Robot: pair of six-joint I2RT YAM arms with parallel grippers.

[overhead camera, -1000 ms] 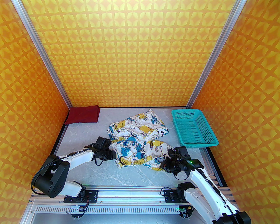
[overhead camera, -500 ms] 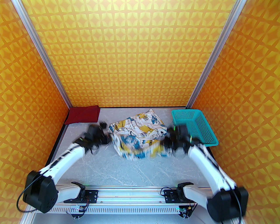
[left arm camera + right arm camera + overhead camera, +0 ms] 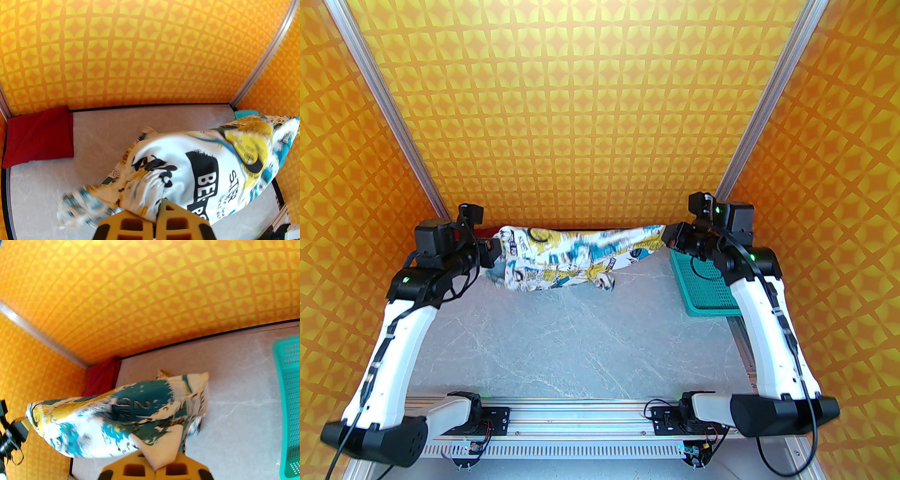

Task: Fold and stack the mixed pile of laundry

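Here's the tally: two garments make up the laundry, one white printed garment and one dark red T-shirt. There's one teal basket and one grey marbled surface. On the rig it's two arms, a left arm and a right arm, each with one pair of jaws, so two pairs all told, and two metal corner posts, a left post and a right post, complete the count.

Printed white shirt stretched in the air, sagging mid-span; red shirt folded flat, tabletop far-left corner.
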